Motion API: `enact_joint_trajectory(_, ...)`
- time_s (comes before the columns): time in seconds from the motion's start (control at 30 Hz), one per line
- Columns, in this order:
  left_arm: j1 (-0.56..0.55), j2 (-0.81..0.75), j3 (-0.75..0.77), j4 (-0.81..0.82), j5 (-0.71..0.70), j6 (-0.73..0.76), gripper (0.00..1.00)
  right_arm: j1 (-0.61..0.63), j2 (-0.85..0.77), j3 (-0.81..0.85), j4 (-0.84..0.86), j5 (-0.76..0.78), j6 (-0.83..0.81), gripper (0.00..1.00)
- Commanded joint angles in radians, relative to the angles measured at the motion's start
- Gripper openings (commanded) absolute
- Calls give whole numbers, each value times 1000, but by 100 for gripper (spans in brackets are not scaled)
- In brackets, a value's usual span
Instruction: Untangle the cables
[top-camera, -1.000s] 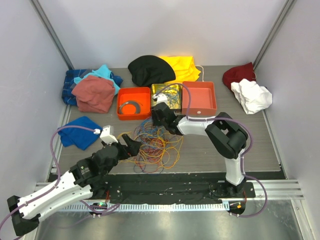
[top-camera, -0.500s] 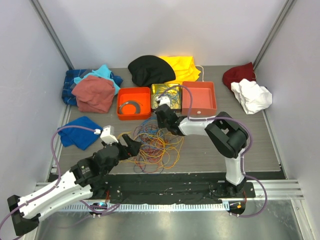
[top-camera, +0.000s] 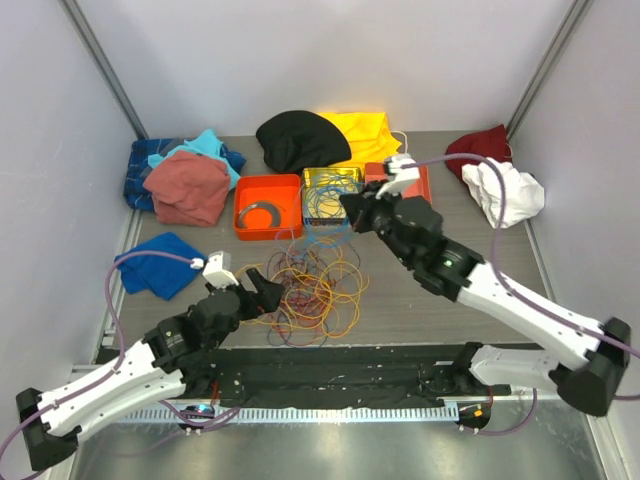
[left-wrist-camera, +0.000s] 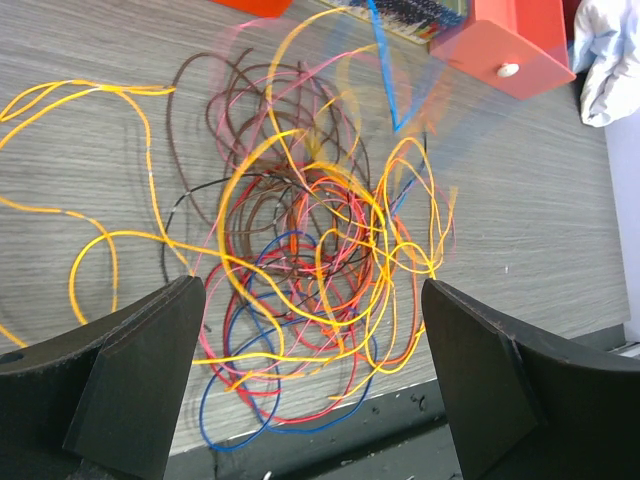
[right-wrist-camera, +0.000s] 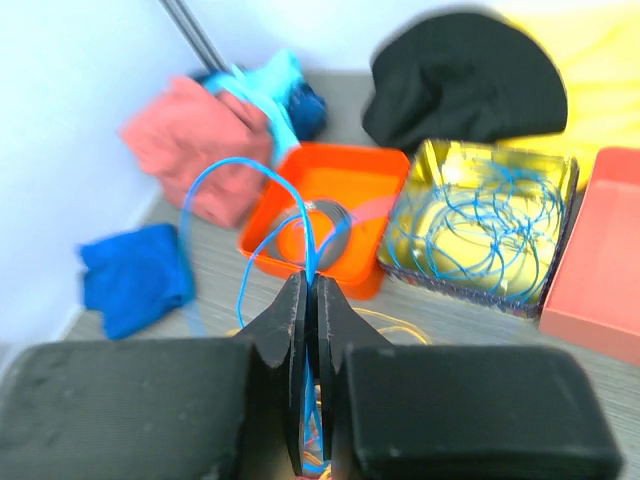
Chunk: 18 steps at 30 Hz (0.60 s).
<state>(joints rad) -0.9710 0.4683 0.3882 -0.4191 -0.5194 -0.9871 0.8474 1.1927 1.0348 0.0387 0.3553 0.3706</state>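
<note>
The cables (top-camera: 312, 288) lie as a loose tangle of orange, yellow, red, blue and brown loops on the table (top-camera: 450, 310), in front of the trays. In the left wrist view the cables (left-wrist-camera: 320, 250) spread below and between my left gripper's wide-apart fingers (left-wrist-camera: 140, 375). My left gripper (top-camera: 262, 293) is open at the tangle's left edge, holding nothing. My right gripper (top-camera: 350, 205) is raised above the tangle's far side, near the trays. Its jaws (right-wrist-camera: 312, 288) are shut on a thin blue cable (right-wrist-camera: 213, 192) that loops up out of the tips.
An orange tray (top-camera: 243, 219) holds a grey coiled ring. A yellow tin (top-camera: 331, 190) holds several blue cables. A red box (top-camera: 420, 180) sits partly behind the right arm. Clothes lie around: black (top-camera: 300, 138), yellow (top-camera: 368, 135), dark red (top-camera: 478, 150), white (top-camera: 505, 192), blue (top-camera: 158, 265), pink pile (top-camera: 185, 185).
My right gripper has closed on the blue cable and risen up and back to the right, away from the tangle, drawing the cable with it. The left arm has stayed put.
</note>
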Motion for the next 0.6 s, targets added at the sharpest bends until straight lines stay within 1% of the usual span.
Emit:
enact_joint_trajectory(0.0,-1,38,5,109,12,11,95,15,-131,-73,-143,30,17,8)
enact_joint_trajectory(0.07,0,67,1,132,19,11,95,15,-197,-117,-180,46,40,8)
enact_joint_trajectory(0.1,0,78,0,153,30,10,95,16,-215,-171,-186,51,66,8)
enact_joint_trajectory(0.17,0,105,-6,172,35,4,95,16,-258,-226,-201,57,94,8)
enact_joint_trajectory(0.2,-1,113,-8,181,44,2,95,16,-268,-283,-203,57,123,8)
enact_joint_trajectory(0.33,-1,138,-6,201,51,2,95,18,-289,-395,-206,40,186,9)
enact_joint_trajectory(0.43,0,139,-5,200,44,10,95,25,-294,-433,-223,27,217,27)
enact_joint_trajectory(0.47,0,136,-5,201,39,14,95,30,-298,-432,-232,49,221,40)
enact_joint_trajectory(0.57,-1,139,-2,209,32,31,95,48,-327,-406,-270,118,226,52)
